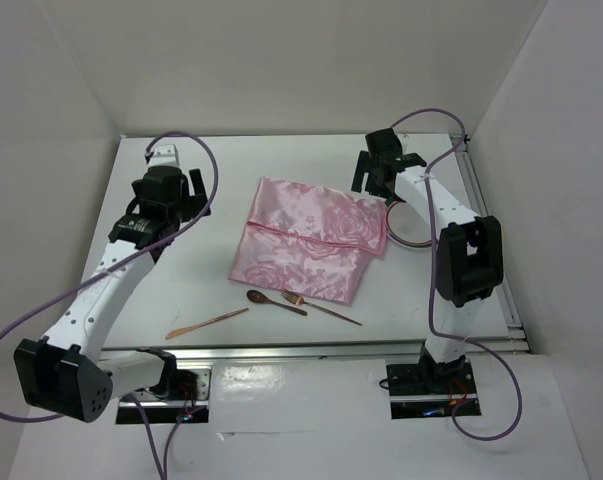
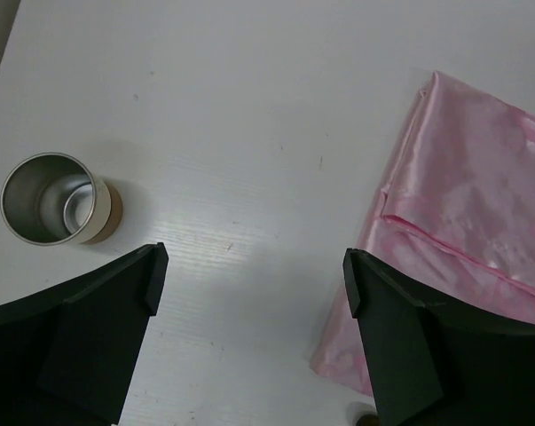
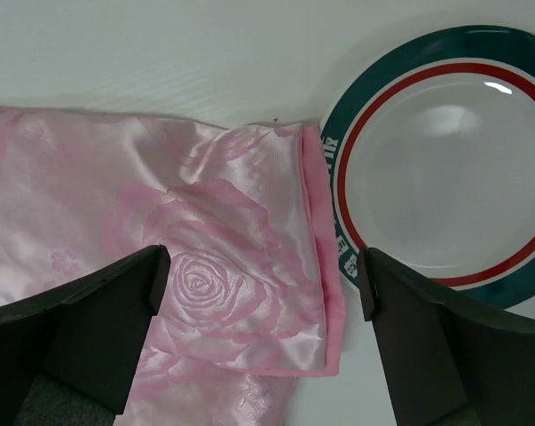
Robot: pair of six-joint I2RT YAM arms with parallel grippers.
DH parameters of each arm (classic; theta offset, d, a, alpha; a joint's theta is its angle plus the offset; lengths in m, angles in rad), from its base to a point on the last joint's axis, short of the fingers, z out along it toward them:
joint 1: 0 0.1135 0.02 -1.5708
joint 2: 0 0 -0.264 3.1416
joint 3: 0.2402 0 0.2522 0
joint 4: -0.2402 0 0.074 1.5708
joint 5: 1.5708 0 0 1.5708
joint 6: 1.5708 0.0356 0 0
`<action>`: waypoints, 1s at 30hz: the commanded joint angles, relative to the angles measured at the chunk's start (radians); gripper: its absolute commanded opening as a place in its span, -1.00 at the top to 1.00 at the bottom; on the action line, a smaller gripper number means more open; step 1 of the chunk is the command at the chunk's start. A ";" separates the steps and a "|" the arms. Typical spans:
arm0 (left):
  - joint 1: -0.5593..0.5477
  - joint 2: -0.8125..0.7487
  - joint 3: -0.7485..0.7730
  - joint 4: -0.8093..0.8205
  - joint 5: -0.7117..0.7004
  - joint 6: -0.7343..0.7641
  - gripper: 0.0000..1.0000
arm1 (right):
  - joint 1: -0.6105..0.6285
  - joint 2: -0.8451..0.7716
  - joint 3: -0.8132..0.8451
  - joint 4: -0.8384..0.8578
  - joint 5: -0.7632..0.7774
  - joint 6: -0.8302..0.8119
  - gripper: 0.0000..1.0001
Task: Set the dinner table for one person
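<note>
The white surface [image 1: 211,280] spans the whole work area, with metal rails along its near and right edges. In its middle lies a pink rose-patterned cloth mat [image 1: 311,235], partly folded. The left hand [image 2: 254,271] hangs with fingers wide apart and empty above bare surface, a steel cup [image 2: 50,197] upright nearby. The right hand [image 3: 263,271], also spread and empty, hovers over the mat's edge, right against a teal-and-red-rimmed plate [image 3: 444,160]. Toward the front lie a brown spoon [image 1: 274,301], a fork [image 1: 321,308] and a slim tan utensil [image 1: 206,323]
</note>
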 commanded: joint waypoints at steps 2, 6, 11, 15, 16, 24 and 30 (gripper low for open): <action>0.001 0.039 0.054 -0.070 0.072 -0.054 -1.00 | 0.004 -0.026 0.006 -0.021 0.011 0.033 -1.00; 0.001 0.039 0.035 -0.049 0.185 -0.103 -1.00 | 0.013 -0.026 0.036 -0.021 -0.026 0.024 -1.00; 0.001 0.182 0.057 -0.153 0.334 -0.143 -0.95 | 0.061 -0.016 0.090 0.013 -0.167 -0.094 -0.95; -0.010 0.203 -0.049 -0.108 0.448 -0.204 -0.82 | 0.157 -0.016 0.113 0.073 -0.263 -0.151 -0.77; -0.010 0.203 -0.072 -0.088 0.465 -0.222 -0.80 | 0.204 0.019 0.125 0.073 -0.264 -0.151 -0.70; -0.010 0.332 -0.133 0.012 0.592 -0.281 -0.67 | 0.369 0.323 0.470 -0.001 -0.263 -0.193 -0.44; 0.019 0.368 -0.214 0.093 0.626 -0.345 -0.65 | 0.406 0.492 0.656 -0.021 -0.365 -0.182 -0.46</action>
